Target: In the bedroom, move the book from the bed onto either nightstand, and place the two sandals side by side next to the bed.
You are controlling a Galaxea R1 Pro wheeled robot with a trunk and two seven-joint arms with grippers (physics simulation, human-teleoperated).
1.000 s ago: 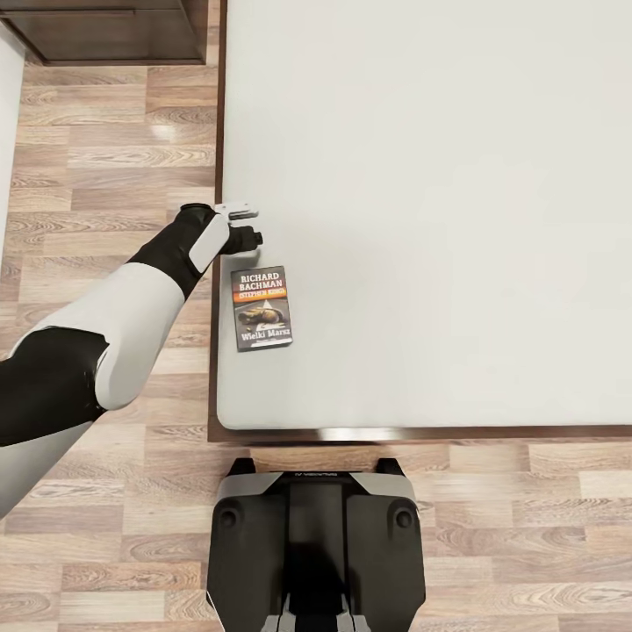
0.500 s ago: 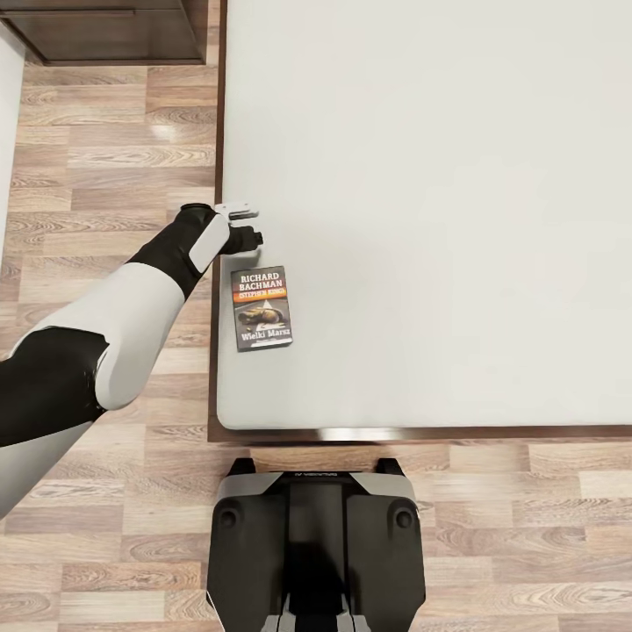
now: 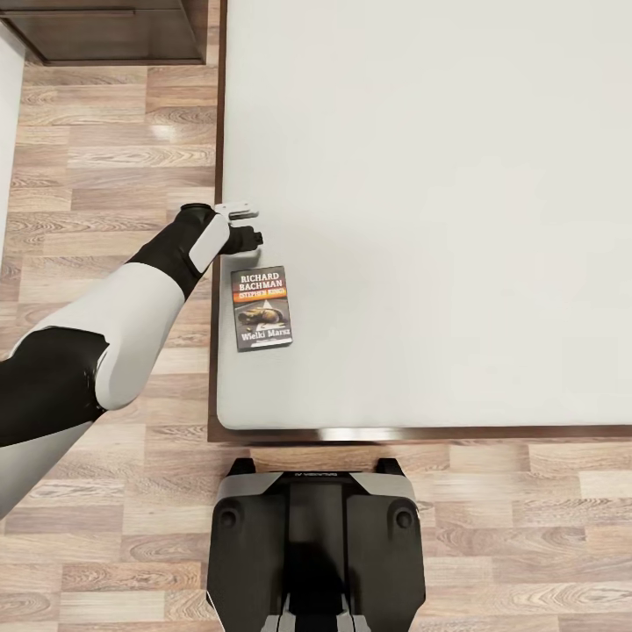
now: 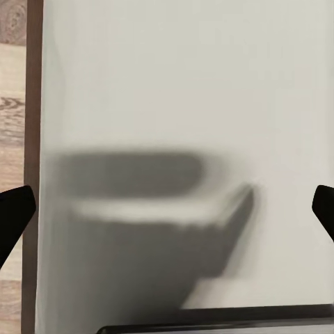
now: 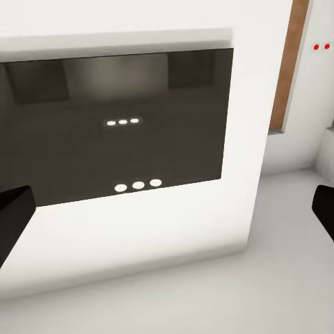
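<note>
1. Head view: your book [image 3: 262, 309] lies flat on the bed [image 3: 421, 211] near its left edge and foot corner. Its long axis runs along that edge, with the title end pointing away from you. Your left gripper [image 3: 250, 226] hovers just beyond the book's far end; you cannot tell its finger state here. A nightstand [image 3: 105, 31] stands far left.
2. Left wrist view: your fingers [image 4: 14, 212] are spread wide over the mattress.
3. Right wrist view: your fingers [image 5: 15, 209] are spread, facing a dark panel [image 5: 115, 125] on a white wall.

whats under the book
The book lies flat, cover up, on the bed near its left edge, grey mattress all around it. Whatever lies directly beneath it is covered. The left gripper is just beyond it, not touching.
</note>
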